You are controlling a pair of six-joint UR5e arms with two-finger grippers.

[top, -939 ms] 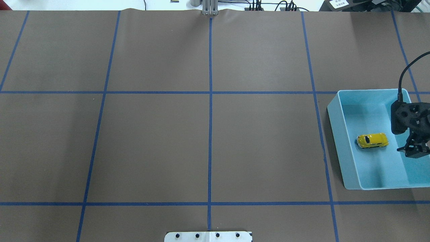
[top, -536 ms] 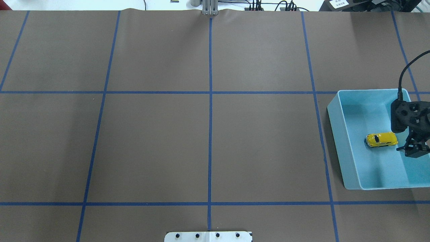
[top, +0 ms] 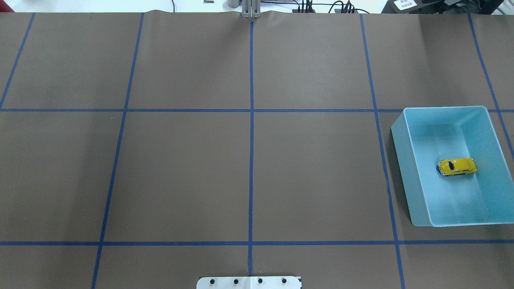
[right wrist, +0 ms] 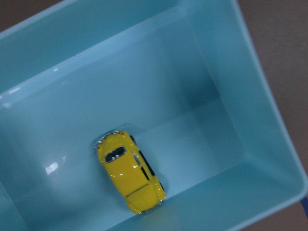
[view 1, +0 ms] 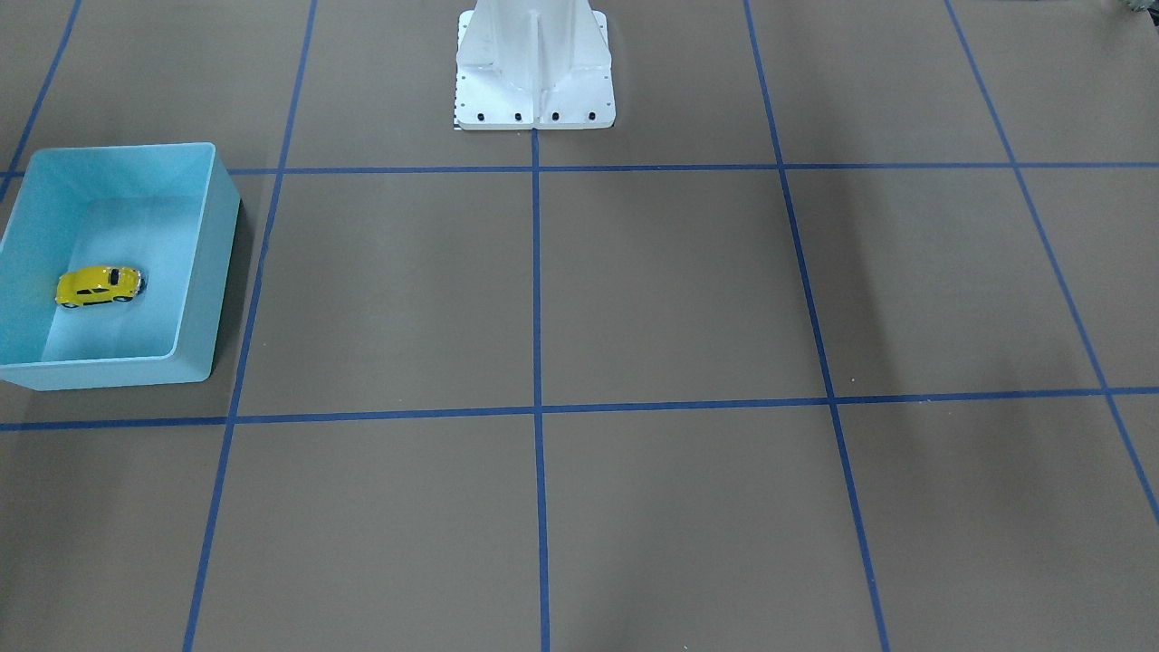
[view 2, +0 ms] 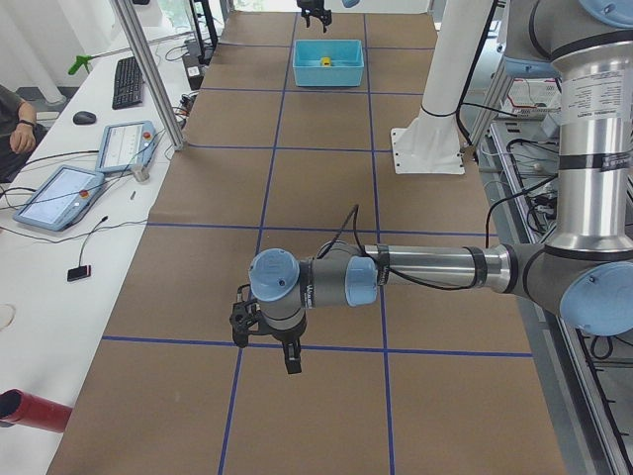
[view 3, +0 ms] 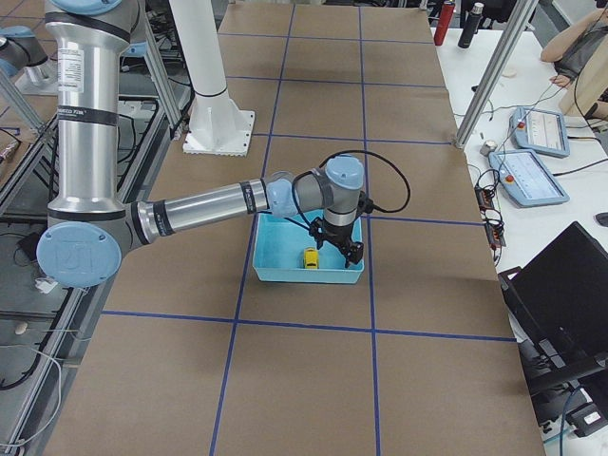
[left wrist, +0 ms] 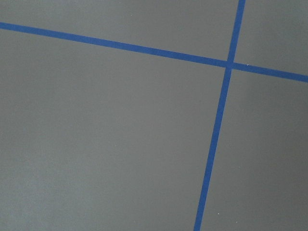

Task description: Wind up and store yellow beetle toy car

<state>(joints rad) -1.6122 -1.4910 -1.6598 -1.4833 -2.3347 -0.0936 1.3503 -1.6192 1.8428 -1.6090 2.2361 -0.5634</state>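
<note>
Your table (top: 180, 172) carries the light blue bin (top: 401, 160) at its right side. The right gripper (view 3: 340, 252) hangs just over the bin, and the left gripper (view 2: 265, 348) hovers above bare table well to the left. Both claws stand wide open, and nothing shows in either. The yellow beetle toy car (top: 457, 166) sits on its wheels on the bin floor, close to the right wall. The likely risks are that a low sideways pull-out clips the rim and drags the bin, or leftover spring rolls the car against a wall.
</note>
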